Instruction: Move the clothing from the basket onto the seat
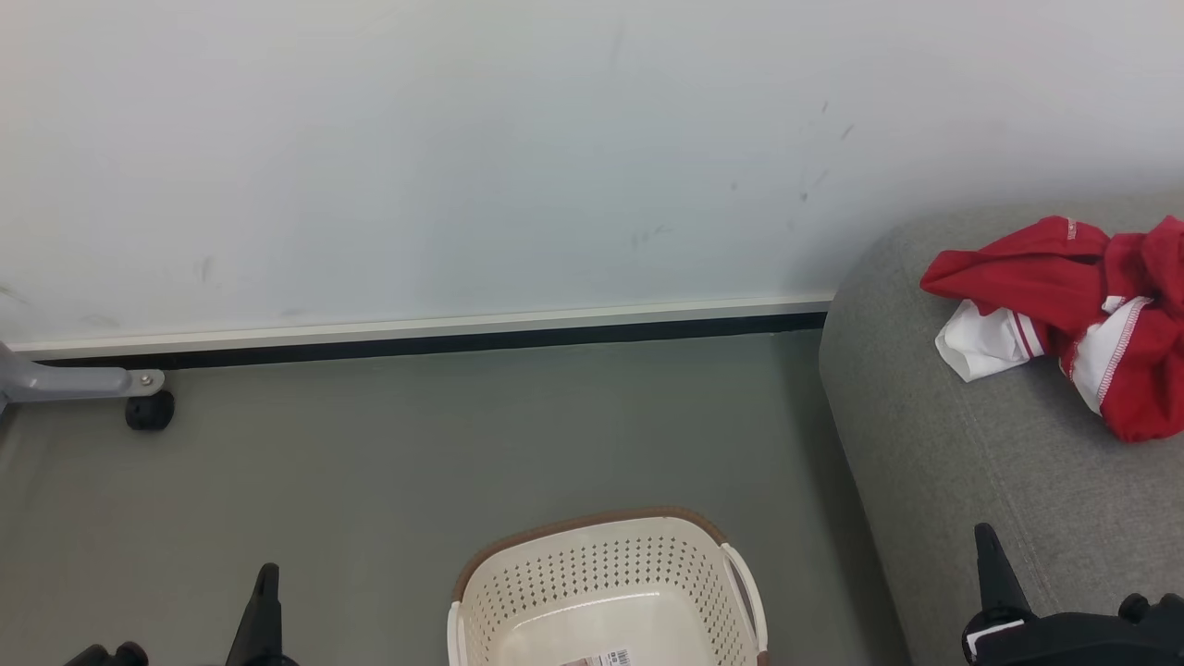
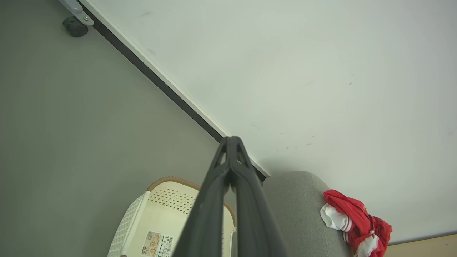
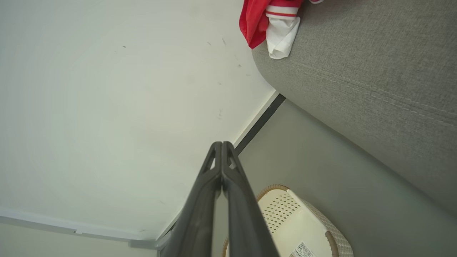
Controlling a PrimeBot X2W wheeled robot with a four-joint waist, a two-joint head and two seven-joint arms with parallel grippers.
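The red and white clothing [image 1: 1073, 314] lies bunched on the grey seat [image 1: 980, 462] at the right; the left wrist view shows the clothing [image 2: 357, 225] at its lower right, the right wrist view has the clothing [image 3: 271, 21] at its top. The cream basket [image 1: 606, 592] stands on the floor at bottom centre, with a label on its bare bottom and no fabric in it. My left gripper [image 1: 266, 573] is shut at the lower left, left of the basket. My right gripper [image 1: 985, 536] is shut at the lower right, over the seat's front part. Both hold nothing.
A pale wall [image 1: 462, 157] with a dark skirting strip [image 1: 435, 344] runs behind the grey floor [image 1: 370, 462]. A grey metal leg with a black caster [image 1: 148, 410] stands at the far left by the wall.
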